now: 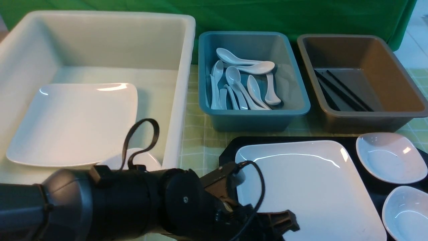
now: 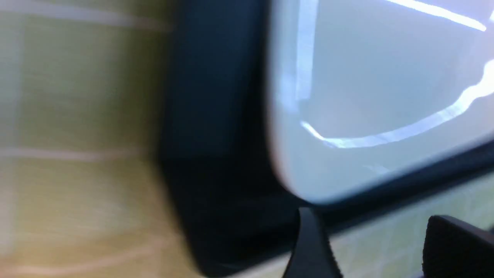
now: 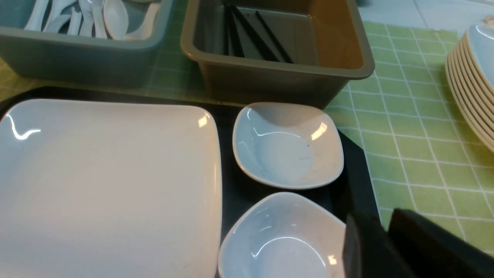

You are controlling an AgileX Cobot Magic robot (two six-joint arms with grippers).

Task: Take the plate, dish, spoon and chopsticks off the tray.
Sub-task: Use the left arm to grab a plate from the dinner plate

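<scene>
Plate (image 1: 311, 187) rests on the tray (image 1: 229, 147), its near-left corner just beside our left gripper (image 2: 372, 231), jaws apart and empty. We should seat one finger under the rim, close squarely, then lift level, clear of the small dishes (image 1: 389, 157) at right.

Nothing readable anywhere, honestly. Looked over the plate (image 1: 311, 187), tray (image 1: 230, 149), teal bin (image 1: 247, 122), brown bin (image 1: 364, 124) and white tub (image 1: 175, 100): zero lettering, logos or numbers on any of them. Left wrist view too blurry to read anyway.
</scene>
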